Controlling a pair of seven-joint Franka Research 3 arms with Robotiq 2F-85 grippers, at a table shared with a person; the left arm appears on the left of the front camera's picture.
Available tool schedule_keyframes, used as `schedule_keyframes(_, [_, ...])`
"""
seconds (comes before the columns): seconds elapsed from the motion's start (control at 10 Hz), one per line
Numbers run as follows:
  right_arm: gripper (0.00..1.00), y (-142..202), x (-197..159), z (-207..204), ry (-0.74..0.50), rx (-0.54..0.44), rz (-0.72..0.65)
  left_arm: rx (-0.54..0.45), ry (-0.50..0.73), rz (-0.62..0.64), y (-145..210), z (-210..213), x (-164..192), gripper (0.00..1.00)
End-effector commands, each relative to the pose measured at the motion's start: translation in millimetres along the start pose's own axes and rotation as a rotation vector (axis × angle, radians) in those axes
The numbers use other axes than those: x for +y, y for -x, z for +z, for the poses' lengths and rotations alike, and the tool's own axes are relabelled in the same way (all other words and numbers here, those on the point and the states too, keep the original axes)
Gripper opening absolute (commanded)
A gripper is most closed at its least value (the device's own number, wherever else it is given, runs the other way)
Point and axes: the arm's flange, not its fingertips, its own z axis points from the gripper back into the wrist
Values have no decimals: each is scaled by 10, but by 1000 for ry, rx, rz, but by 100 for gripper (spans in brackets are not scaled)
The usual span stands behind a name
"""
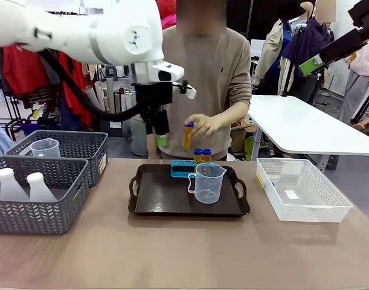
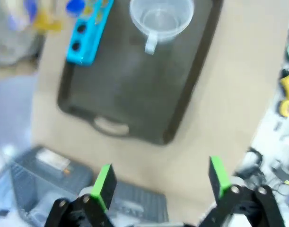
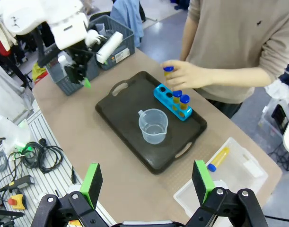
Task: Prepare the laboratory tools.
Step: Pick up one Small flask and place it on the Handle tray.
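The person's hand holds an amber tube with a blue cap above the blue rack. Two more capped tubes stand in the rack's right holes. The clear handled beaker stands upright on the black tray, beside the rack. Two white flasks sit in the near grey basket. Another tube lies in the clear basket. My left gripper hangs open and empty above the table, left of the rack. High over the table, my right gripper is open and empty.
A second grey basket behind the first holds another clear beaker. The clear basket stands right of the tray. Bare tabletop runs along the near edge. Cables and tools lie on a shelf beyond the table's near edge.
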Motion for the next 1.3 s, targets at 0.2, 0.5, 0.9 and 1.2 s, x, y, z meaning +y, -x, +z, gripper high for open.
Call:
schedule_keyframes(0.2, [100,-1,1,3,-6,-4,1,118,-226,377,813,460,-98,100])
schedule_keyframes(0.5, [100,-1,1,3,-6,-4,1,101,-231,573,1537,600,147,100])
schedule_keyframes(0.9, [100,-1,1,3,-6,-4,1,41,-205,689,2215,530,581,100])
schedule_keyframes(1.2, [100,-1,1,3,-6,-4,1,86,-174,906,2518,301,683,100])
